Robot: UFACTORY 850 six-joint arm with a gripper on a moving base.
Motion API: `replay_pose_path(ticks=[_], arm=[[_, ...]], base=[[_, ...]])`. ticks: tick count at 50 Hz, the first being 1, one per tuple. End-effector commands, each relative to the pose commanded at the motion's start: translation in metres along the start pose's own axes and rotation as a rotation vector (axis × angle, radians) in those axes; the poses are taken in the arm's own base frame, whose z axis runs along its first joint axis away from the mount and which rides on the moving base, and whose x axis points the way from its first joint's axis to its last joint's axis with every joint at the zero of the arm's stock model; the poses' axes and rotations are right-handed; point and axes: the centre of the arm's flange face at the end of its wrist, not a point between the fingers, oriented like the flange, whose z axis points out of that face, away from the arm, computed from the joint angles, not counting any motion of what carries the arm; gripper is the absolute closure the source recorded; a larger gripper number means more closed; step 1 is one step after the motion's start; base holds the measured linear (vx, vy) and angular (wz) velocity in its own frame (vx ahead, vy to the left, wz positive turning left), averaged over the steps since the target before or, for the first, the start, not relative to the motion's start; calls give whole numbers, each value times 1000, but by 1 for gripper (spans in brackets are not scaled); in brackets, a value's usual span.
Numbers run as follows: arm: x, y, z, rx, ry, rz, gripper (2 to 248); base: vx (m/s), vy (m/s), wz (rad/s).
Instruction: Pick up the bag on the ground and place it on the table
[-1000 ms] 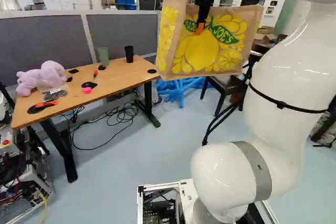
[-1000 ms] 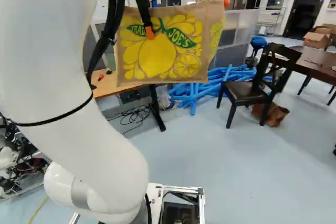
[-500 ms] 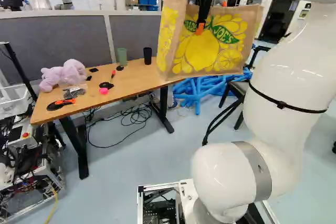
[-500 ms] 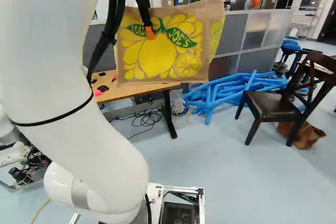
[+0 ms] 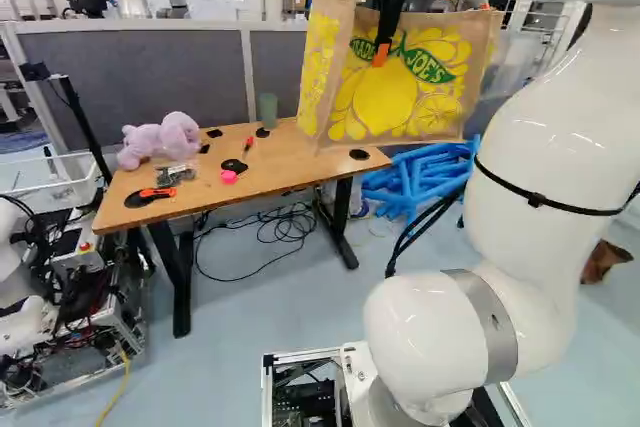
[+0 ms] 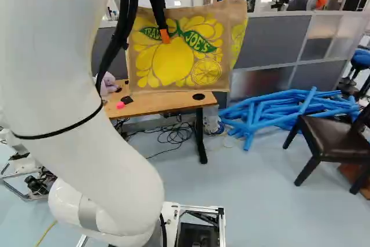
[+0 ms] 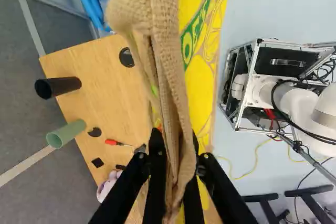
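Pincer nearly closed, clamping bunched rim of bag hanging below; boxy, coarse tan weave w/ yel. fruit.

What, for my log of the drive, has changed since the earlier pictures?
The base has turned left, so the table and blue tubes shift rightward in both base views. Nothing was gripped or released. The bag stays clamped in the gripper, the arm keeps its pose, and the plush toy remains on the table.

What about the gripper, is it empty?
No, the gripper has the top edge of the bag pinched between its two fingers.
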Motion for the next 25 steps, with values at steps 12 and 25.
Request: replay_pose_path(ticks=[12,25], arm=[[0,0,0,0,0,0,215],[0,0,0,0,0,0,215]], base=[[208,60,273],[181,-38,11]])
